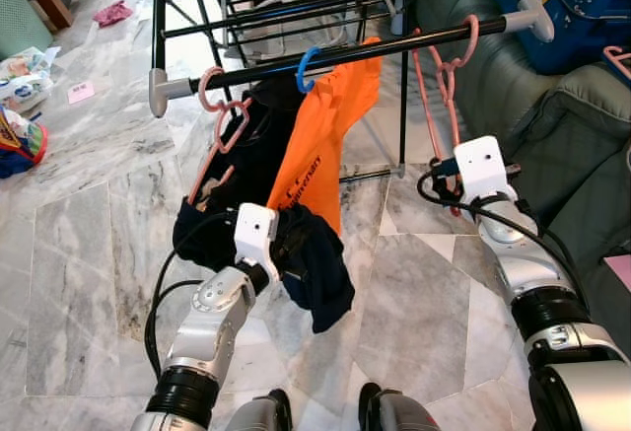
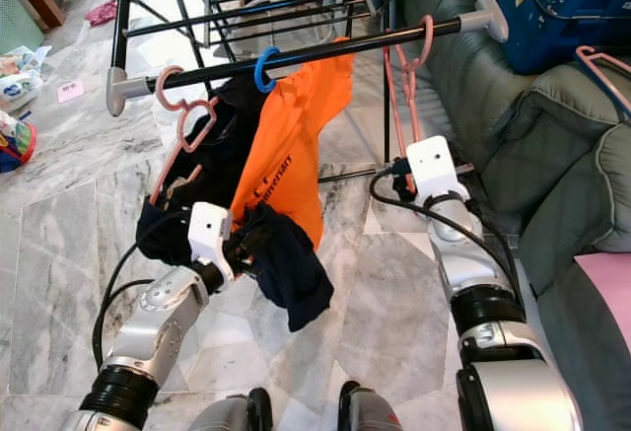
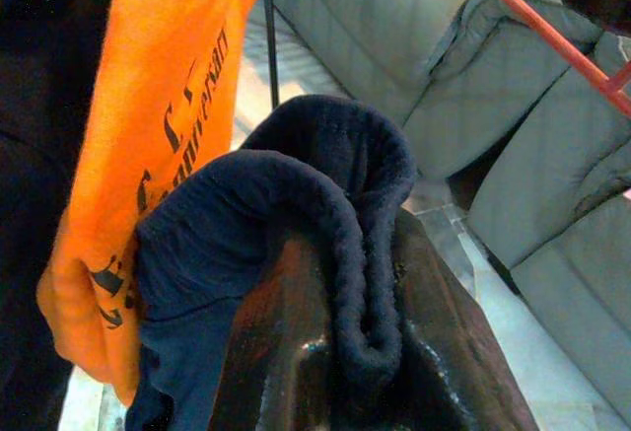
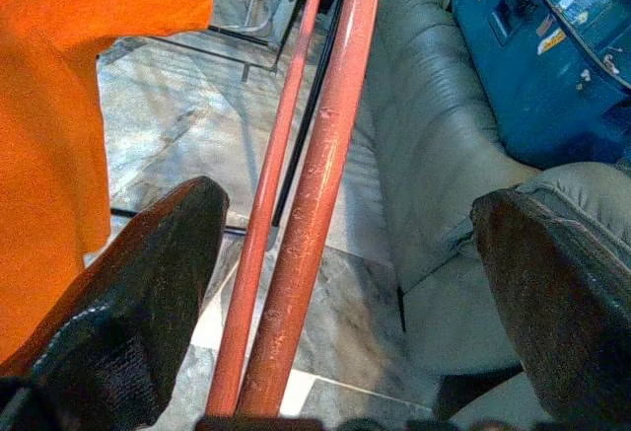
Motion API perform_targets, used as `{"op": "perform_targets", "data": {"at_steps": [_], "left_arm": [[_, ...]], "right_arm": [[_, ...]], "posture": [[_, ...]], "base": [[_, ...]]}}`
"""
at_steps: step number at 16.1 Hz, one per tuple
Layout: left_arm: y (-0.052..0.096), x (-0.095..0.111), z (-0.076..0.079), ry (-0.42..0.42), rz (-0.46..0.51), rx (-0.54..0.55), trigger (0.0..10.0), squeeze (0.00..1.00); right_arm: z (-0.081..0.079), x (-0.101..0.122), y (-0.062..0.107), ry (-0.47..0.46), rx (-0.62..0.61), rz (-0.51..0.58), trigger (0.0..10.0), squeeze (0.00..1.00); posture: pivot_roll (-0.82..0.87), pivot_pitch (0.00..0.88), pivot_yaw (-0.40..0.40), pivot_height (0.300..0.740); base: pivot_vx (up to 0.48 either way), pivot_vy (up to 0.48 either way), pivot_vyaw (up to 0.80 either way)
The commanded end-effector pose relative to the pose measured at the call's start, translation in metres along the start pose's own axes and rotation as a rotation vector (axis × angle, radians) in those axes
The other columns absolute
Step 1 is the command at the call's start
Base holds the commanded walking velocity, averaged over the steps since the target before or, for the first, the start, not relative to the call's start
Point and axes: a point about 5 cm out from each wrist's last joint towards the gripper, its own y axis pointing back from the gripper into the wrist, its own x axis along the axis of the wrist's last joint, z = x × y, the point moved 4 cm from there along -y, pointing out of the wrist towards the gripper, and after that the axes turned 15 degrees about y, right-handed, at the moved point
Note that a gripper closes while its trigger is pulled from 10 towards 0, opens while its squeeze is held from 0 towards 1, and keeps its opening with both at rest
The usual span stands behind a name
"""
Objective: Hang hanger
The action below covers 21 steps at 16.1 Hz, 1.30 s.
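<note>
Right claw (image 4: 345, 283): spread wide, nothing clamped; two thin bars of the pink hanger (image 1: 441, 106) running between the fingers (image 4: 138, 313), touching neither as far as can be told. Hanger hook already over the rail (image 1: 394, 44), near the rail's right end; hanger body hanging straight down from the rail, long axis near vertical, lower end hidden behind the right wrist housing. Right arm clearly the nearer to this hanger; left arm well apart from it, below the rail's middle.

Left claw (image 3: 355, 352): closed on a fold of the navy cloth (image 1: 311, 263), cloth pinched between the fingers and drooping below the rail, just beside the orange shirt (image 1: 330, 125).

Judged step: hanger seated on the rail, release apparently made or in progress; retreat downward and back along the hanger's axis called for, so that neither finger snags a bar and lifts the hook off.

Count on the rail: three hangers — one pink at the left end (image 1: 222, 115) carrying a dark garment (image 1: 251, 165), one blue hook (image 1: 307, 68) carrying the orange shirt, one pink at the right end, bare. One further pink hanger (image 1: 619, 59) on the sofa (image 1: 552, 125), right of the rail. Garments: one orange, one dark, one navy. Claws: two.
</note>
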Motion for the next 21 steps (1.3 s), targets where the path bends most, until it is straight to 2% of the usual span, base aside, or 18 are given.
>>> {"op": "perform_targets", "data": {"at_steps": [1, 2, 3, 7, 11, 18, 21], "left_arm": [[0.003, 0.004, -0.006, -0.008, 0.023, 0.018, 10.0, 0.00], [0.001, 0.000, 0.000, -0.003, 0.029, -0.010, 10.0, 0.00], [0.000, -0.001, 0.003, -0.001, 0.030, -0.021, 10.0, 0.00], [0.001, 0.001, 0.003, 0.012, 0.049, -0.026, 10.0, 0.00], [-0.002, -0.001, 0.004, 0.006, 0.047, -0.027, 10.0, 0.00], [-0.004, -0.004, 0.011, 0.033, 0.047, -0.059, 10.0, 0.00], [-0.002, -0.010, 0.013, 0.040, 0.034, -0.064, 10.0, 0.00]], "right_arm": [[-0.005, 0.002, 0.005, -0.006, 0.000, 0.011, 10.0, 1.00], [0.010, 0.016, 0.008, -0.001, -0.045, 0.057, 10.0, 0.00], [0.016, 0.022, 0.008, 0.000, -0.061, 0.078, 10.0, 0.00], [0.006, 0.018, 0.019, -0.071, -0.098, 0.072, 10.0, 0.00], [-0.004, 0.014, 0.032, -0.091, -0.089, 0.046, 10.0, 0.00], [-0.001, 0.017, 0.036, -0.075, -0.110, 0.049, 10.0, 0.00], [0.004, 0.025, 0.040, -0.036, -0.157, 0.073, 10.0, 0.00]], "posture": [[0.02, 0.220, 0.100, 0.740], [0.00, 0.209, 0.084, 0.740], [0.00, 0.209, 0.084, 0.740], [0.00, 0.205, 0.079, 0.740], [-0.01, 0.198, 0.080, 0.740], [-0.02, 0.193, 0.068, 0.740], [-0.02, 0.190, 0.061, 0.740]], "base": [[0.000, 0.000, 0.00], [0.300, 0.270, 0.00], [0.300, 0.274, 0.00], [0.294, 0.270, 0.00], [0.376, 0.274, 0.00], [0.053, 0.039, 0.00], [0.000, 0.000, 0.00]]}}
